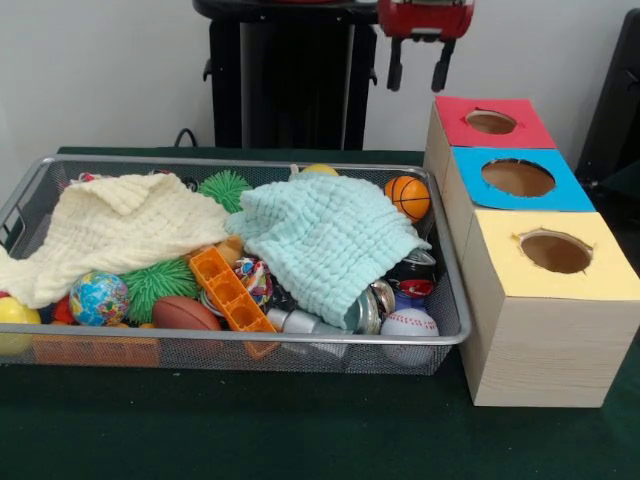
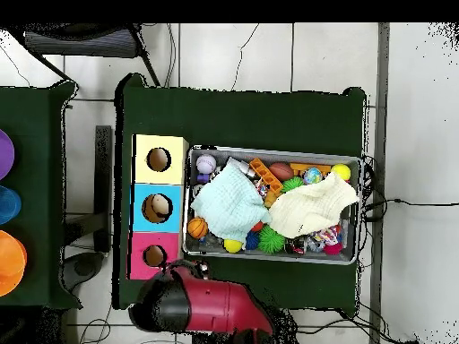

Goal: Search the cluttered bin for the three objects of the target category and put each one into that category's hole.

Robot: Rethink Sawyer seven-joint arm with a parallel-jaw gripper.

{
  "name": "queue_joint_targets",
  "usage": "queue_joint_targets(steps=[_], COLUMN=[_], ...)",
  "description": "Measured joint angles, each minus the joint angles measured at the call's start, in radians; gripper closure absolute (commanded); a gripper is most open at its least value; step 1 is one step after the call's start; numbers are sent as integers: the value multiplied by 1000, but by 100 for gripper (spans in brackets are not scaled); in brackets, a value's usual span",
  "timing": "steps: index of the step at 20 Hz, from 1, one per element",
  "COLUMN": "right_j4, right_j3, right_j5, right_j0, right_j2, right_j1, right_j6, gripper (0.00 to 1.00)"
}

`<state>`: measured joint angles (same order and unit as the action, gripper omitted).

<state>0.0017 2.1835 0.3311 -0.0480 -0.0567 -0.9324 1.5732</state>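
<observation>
The wire mesh bin (image 1: pixel 130 161) lies on the green table and is full of clutter. In it are a cream cloth (image 1: pixel 120 225), a mint cloth (image 1: pixel 325 235), an orange basketball (image 1: pixel 408 197), a baseball (image 1: pixel 408 325), a brown football (image 1: pixel 185 314), a globe ball (image 1: pixel 98 298) and green spiky balls (image 1: pixel 160 283). The cloths hide things under them. My gripper (image 1: pixel 417 65) hangs open and empty, high behind the red-topped box (image 1: pixel 490 122). In the overhead view my arm (image 2: pixel 206 305) sits beside the red box (image 2: pixel 154 255).
Three wooden boxes with holes stand in a row beside the bin: red-topped, blue-topped (image 1: pixel 518 178) and yellow-topped (image 1: pixel 555 255). An orange slotted block (image 1: pixel 232 290) and silver metal pieces (image 1: pixel 370 305) lie in the bin. The bin also shows in the overhead view (image 2: pixel 269 150).
</observation>
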Motion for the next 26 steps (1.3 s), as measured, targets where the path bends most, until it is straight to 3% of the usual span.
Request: queue_joint_targets(steps=[9,19,26], right_j4=[5,28,36], right_j3=[-4,-32,-59], right_j5=[-187,-404,-498], right_j0=[-56,-127,-159], right_j2=[-38,-30,-13], right_j1=[158,347,449], right_j6=[0,4,7], gripper=[0,0,0])
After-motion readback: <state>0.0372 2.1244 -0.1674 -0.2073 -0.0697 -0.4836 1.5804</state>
